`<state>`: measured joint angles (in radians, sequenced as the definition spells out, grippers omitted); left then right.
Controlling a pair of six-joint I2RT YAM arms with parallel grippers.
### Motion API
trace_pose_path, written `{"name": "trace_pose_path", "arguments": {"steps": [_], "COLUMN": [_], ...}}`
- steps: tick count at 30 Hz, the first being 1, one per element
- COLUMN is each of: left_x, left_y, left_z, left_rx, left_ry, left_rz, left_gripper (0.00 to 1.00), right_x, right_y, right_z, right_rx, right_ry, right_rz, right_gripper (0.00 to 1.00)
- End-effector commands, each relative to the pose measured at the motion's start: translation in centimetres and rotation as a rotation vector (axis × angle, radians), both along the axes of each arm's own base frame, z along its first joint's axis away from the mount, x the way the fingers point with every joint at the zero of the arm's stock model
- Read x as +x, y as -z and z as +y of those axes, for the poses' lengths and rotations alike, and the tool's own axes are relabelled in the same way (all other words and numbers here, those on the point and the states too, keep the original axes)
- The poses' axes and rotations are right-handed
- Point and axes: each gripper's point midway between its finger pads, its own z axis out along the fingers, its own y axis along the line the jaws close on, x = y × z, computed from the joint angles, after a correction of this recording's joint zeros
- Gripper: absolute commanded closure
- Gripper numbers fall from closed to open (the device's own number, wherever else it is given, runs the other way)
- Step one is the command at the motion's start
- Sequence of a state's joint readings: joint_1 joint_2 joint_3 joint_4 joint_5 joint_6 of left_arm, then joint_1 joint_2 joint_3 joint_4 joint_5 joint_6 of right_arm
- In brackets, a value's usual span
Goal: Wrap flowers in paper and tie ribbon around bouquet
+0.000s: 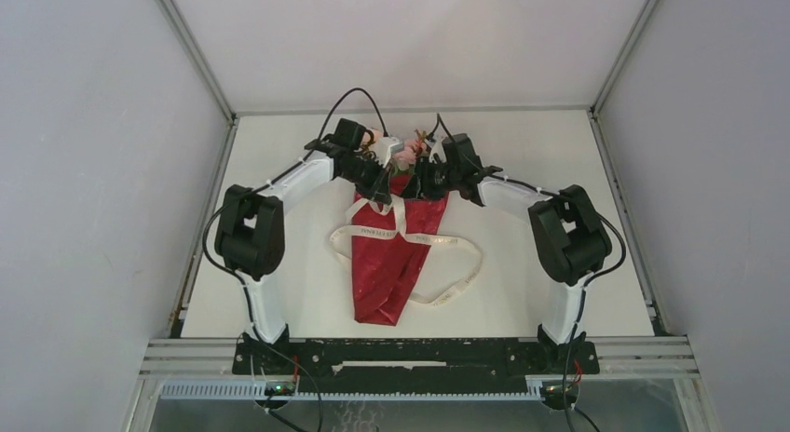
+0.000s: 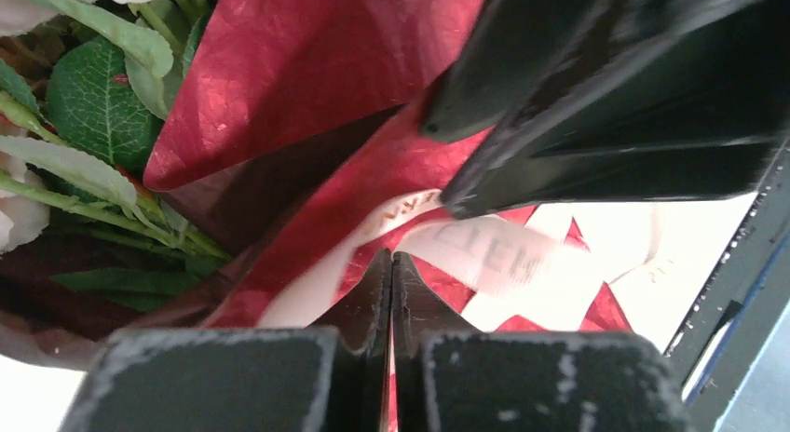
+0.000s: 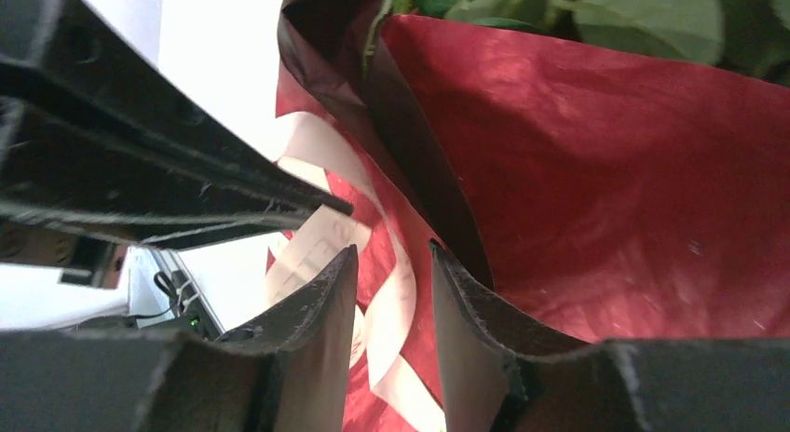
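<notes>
Nearest the arm bases, the pointed tip of the bouquet (image 1: 377, 313) is seen lying on the table, with its wide mouth turned to the far side. The paper (image 1: 389, 264) is already closed round the stems into a tapered cone, so the wrapping is judged done. Farther up, the ribbon (image 1: 373, 233) is laid across the cone and crossed over itself near the neck. A slack loop is spilled onto the table on each side, the right one the larger. No finished knot or bow can be made out. The tying is therefore judged to be under way, with the pulling tight and the bow left to do.

At the neck, both claws are placed close together over the paper. The left claw (image 2: 391, 257) is pressed fully closed, with the ribbon right at its tips; whether a strand is pinched there cannot be told. The right claw (image 3: 393, 250) is parted narrowly, and only ribbon and red paper are seen through the gap, so nothing is gripped by it. Just beyond the claws, the flowers (image 1: 407, 153) are shown at the cone's mouth, pale pink heads among green leaves.

The table (image 1: 279, 292) is a plain white matte board. It is enclosed on the left, right and far sides by pale grey walls (image 1: 93, 171), joined at the corners by metal strips.
</notes>
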<state>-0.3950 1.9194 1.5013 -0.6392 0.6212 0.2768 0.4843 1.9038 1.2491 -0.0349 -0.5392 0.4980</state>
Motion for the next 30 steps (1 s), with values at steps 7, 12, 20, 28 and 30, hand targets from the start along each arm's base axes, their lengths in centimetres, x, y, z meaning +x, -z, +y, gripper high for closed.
{"name": "trace_pose_path", "arguments": {"steps": [7,12,20,28,30], "left_x": [2.2,2.1,2.1,2.1,2.0], "left_y": [2.0,2.0,1.9,1.2,0.9], "left_z": [0.1,-0.1,-0.2,-0.4,-0.5], "left_rx": [0.052,0.046,0.045,0.041,0.042], "left_ry": [-0.082,-0.077,-0.076,-0.078,-0.078], "left_rz": [0.001,0.003,-0.001,-0.01,-0.006], "left_gripper": [1.0,1.0,1.0,1.0,1.0], "right_x": [0.6,0.5,0.6,1.0,1.7], "right_y": [-1.5,0.4,2.0,2.0,2.0], "right_z": [-4.9,-6.2,-5.1,-5.9,-7.7], "right_rx": [-0.096,-0.198,-0.162,-0.149,-0.175], "right_ry": [0.15,0.165,0.099,0.109,0.177], "right_rz": [-0.057,-0.055,-0.045,-0.041,-0.055], "right_gripper": [0.45,0.39,0.34,1.0,1.0]}}
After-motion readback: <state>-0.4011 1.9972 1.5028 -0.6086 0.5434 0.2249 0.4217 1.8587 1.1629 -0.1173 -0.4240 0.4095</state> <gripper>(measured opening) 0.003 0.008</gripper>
